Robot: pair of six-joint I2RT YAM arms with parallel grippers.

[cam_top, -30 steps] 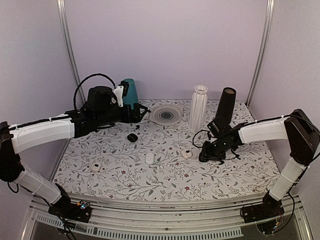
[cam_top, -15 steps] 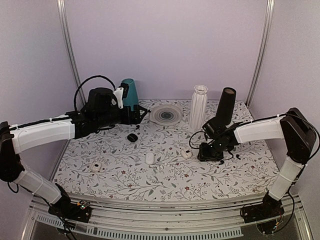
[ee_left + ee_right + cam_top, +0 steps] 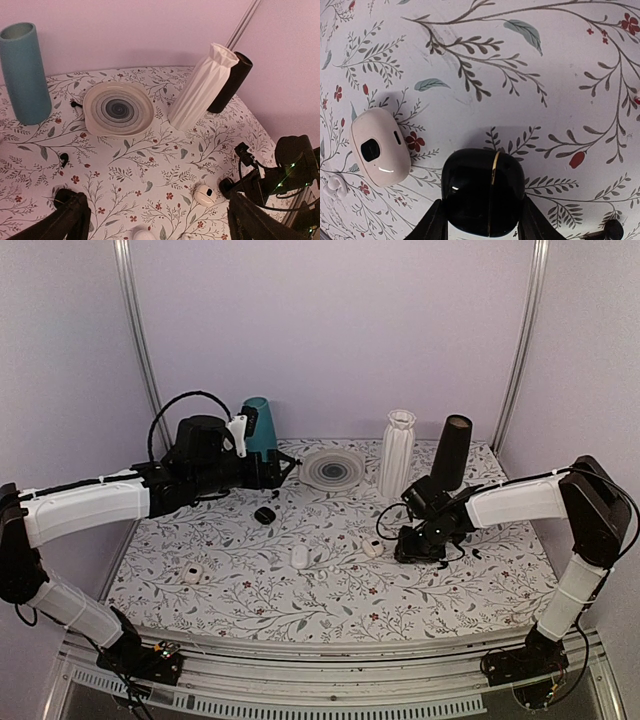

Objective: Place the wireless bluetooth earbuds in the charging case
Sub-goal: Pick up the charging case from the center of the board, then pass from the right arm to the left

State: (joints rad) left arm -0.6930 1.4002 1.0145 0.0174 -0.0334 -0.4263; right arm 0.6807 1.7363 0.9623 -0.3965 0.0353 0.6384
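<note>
- Cut off by the lower edge of the right wrist view: most of both fingers (image 3: 434, 222).
- Hard to read from above: the right claw (image 3: 413, 546), a dark knot low on the tabletop (image 3: 480, 580), with the case hidden beneath it.
- Close to the left border of the wrist view: a tiny white earbud (image 3: 332, 186), stem not discernible.
- Right claw: partly closed, gripping the black charging case by its two sides, thin gold seam facing the camera.
- Left claw (image 3: 283, 469): spread wide, holding nothing, raised near the teal cylinder (image 3: 258, 427).
- White earbud: flat on the tabletop, off to the left in the wrist view, just past a white case (image 3: 380, 146) with a dark socket showing; clear of the fingers, not touching them.
</note>
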